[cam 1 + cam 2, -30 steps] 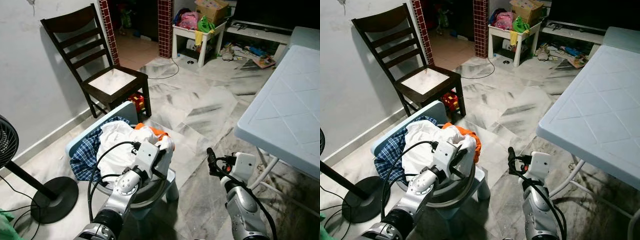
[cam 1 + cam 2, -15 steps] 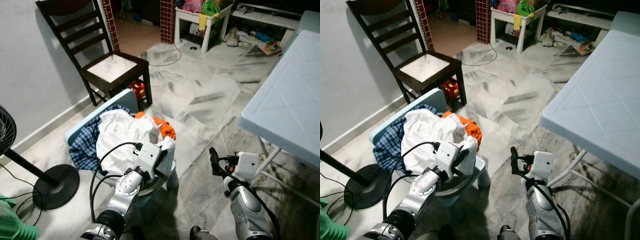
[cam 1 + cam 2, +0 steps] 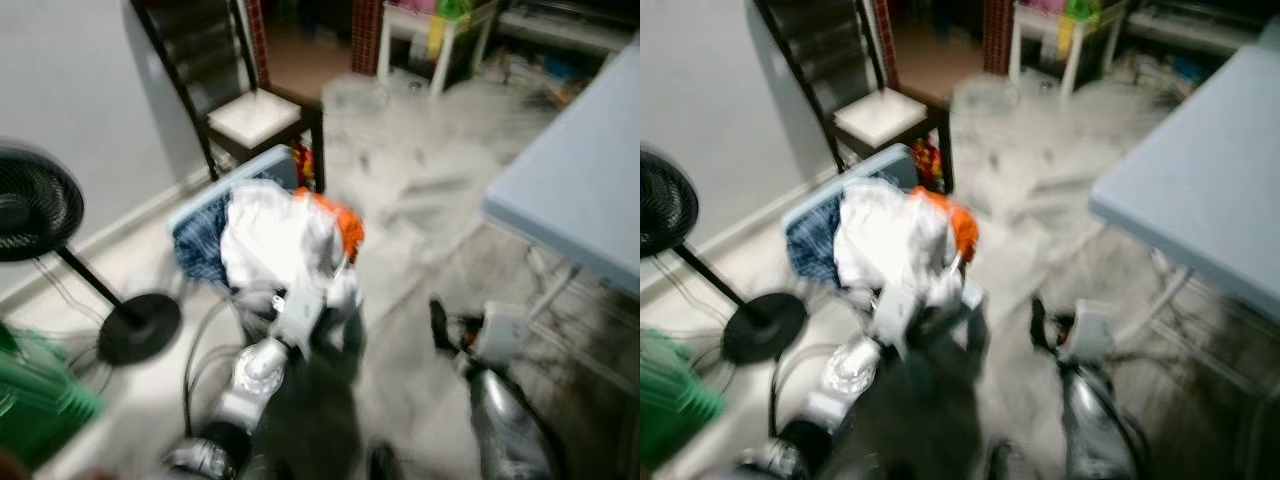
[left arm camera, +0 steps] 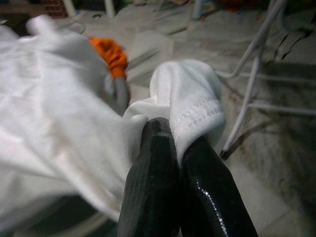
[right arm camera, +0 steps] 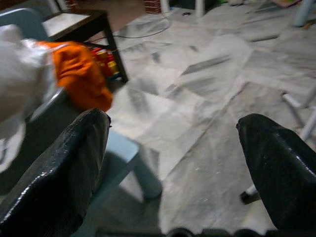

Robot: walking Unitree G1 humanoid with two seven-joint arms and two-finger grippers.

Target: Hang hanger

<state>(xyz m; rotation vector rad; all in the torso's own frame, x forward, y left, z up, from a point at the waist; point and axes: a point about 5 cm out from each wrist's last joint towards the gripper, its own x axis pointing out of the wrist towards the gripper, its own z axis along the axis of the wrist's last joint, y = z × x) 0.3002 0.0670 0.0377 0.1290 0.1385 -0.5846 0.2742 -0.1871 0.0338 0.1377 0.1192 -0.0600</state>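
Both eye views are blurred by motion. A heap of laundry lies on a small pale blue chair point(image 3: 243, 170): a white garment point(image 3: 270, 235), an orange cloth point(image 3: 347, 226) and a blue checked cloth point(image 3: 198, 245). My left gripper point(image 4: 170, 132) is shut on a fold of the white garment point(image 4: 192, 98) at the front of the heap. My right gripper point(image 5: 173, 123) hangs open over the marble floor to the right of the small chair, with nothing between its fingers point(image 5: 79, 163). I see no hanger.
A dark wooden chair point(image 3: 235, 100) stands against the wall behind the heap. A black floor fan point(image 3: 40, 205) and something green point(image 3: 40, 400) are at the left. A pale blue table point(image 3: 580, 180) juts in from the right, with white legs point(image 4: 252, 74).
The whole picture has shifted and blurred, so the camera has moved; the fan and green object now show more at the left. My left gripper still holds the white garment.
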